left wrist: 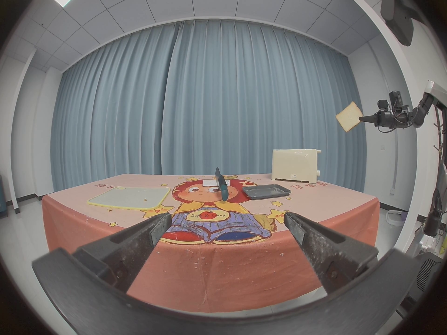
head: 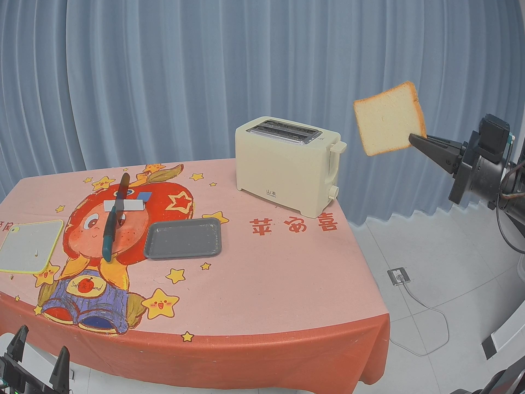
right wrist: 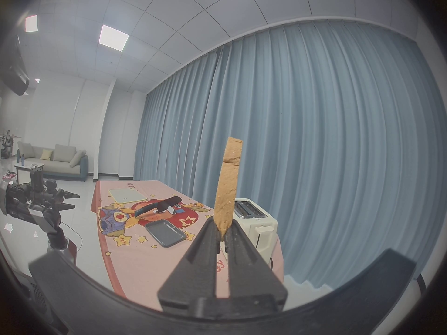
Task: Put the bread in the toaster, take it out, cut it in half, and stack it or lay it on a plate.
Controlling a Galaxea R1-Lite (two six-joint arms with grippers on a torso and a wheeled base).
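Right claw (head: 417, 139) clenched on the bread (head: 389, 118) at one lower corner. Slice is up in the air, above and to the right of the toaster (head: 284, 165), off the tabletop (head: 284, 280). Held on edge, likely to drop into the slots. Left claw (left wrist: 226, 222) released, low before the tabletop. Knife (head: 112, 220), grey plate (head: 183, 238) and cutting board (head: 28, 245) are laid out for later steps.

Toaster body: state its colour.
The toaster is cream, best seen in the head view.
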